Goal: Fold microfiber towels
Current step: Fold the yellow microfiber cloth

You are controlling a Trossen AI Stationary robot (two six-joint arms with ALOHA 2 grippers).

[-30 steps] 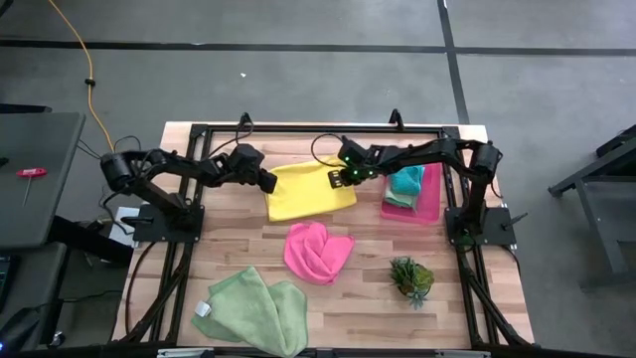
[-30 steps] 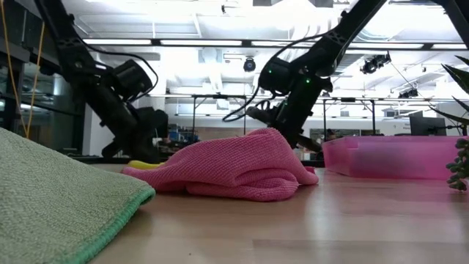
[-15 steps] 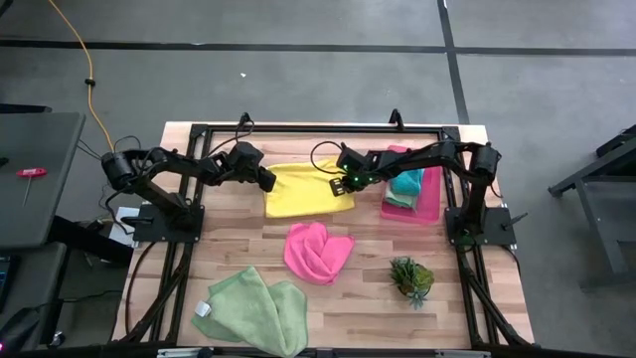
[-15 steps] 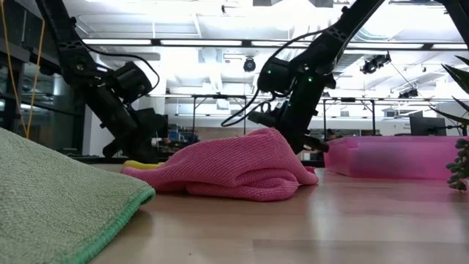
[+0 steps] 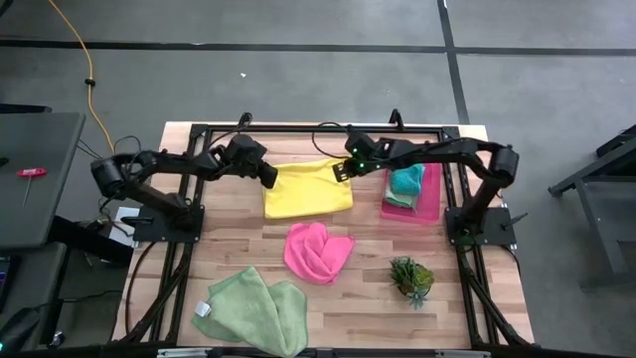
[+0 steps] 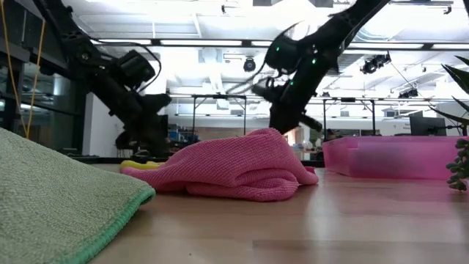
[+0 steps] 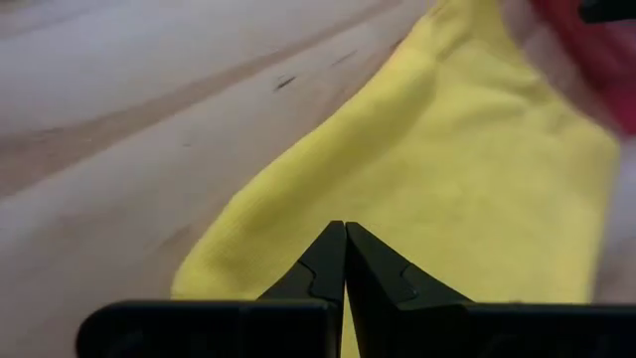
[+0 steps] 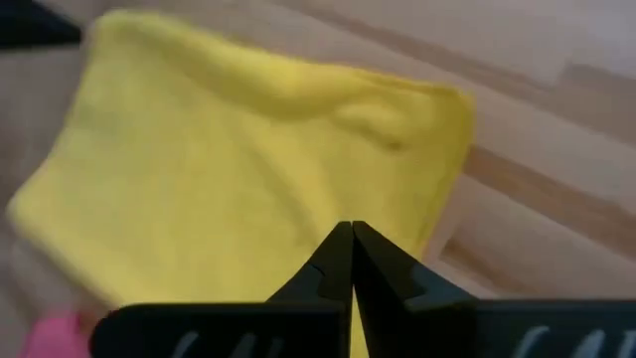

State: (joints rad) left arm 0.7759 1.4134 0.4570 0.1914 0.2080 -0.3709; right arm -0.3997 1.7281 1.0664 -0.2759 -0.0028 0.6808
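The yellow towel lies as a rectangle at the table's far middle, and a strip of it shows on the wood in the low view. My left gripper is shut above the towel's far left corner. My right gripper is shut near its far right corner. The hot pink towel lies crumpled in the middle. A pale green towel lies bunched at the near left. A teal towel rests in the pink tray. My left gripper is shut and empty above the yellow towel, slanting down from the table's left. The towel lies on the table. My right gripper is shut and empty above the yellow towel, slanting down from the table's right. A ridge of cloth stands up ahead of its fingers, and the rest of the towel lies on the table.
A small spiky green plant stands at the near right. A black frame runs round the table's far edge and sides. Bare wood lies between the pink towel and the plant.
Both grippers have stayed shut and risen a little above the table, mostly in the last half second. The right one has also rolled and drawn slightly toward the far edge. The yellow towel's body has stayed where it was on the table.
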